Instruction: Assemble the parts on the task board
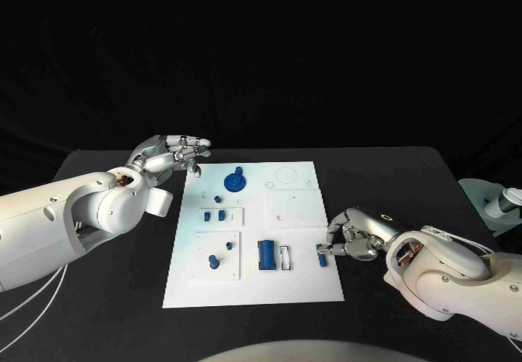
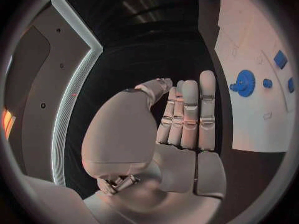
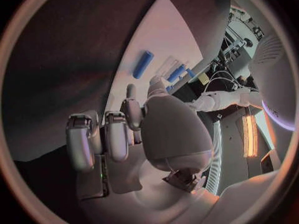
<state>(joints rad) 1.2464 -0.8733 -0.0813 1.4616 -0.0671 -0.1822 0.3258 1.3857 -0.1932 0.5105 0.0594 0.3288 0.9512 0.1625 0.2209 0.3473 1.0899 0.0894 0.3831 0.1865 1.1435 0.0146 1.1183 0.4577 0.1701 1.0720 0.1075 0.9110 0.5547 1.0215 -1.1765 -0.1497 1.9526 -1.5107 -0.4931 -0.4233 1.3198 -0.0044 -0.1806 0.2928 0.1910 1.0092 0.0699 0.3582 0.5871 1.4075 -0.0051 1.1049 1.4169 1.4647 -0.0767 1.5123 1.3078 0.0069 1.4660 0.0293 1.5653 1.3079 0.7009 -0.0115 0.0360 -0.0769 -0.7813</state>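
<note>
Task board [image 1: 253, 283] lies on black table [image 1: 413, 170]; left hand [image 1: 170, 157] spread, right hand [image 1: 357, 236] at a small blue part.

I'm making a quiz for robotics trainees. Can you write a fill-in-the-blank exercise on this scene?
1. The board lying on the table is coloured ____.
2. The gear on the board lies nearest the ____ hand.
3. The right hand is at the board's ____ edge, at a small blue part.
4. The left hand holds ____.

Missing words: white; left; right; nothing
</note>
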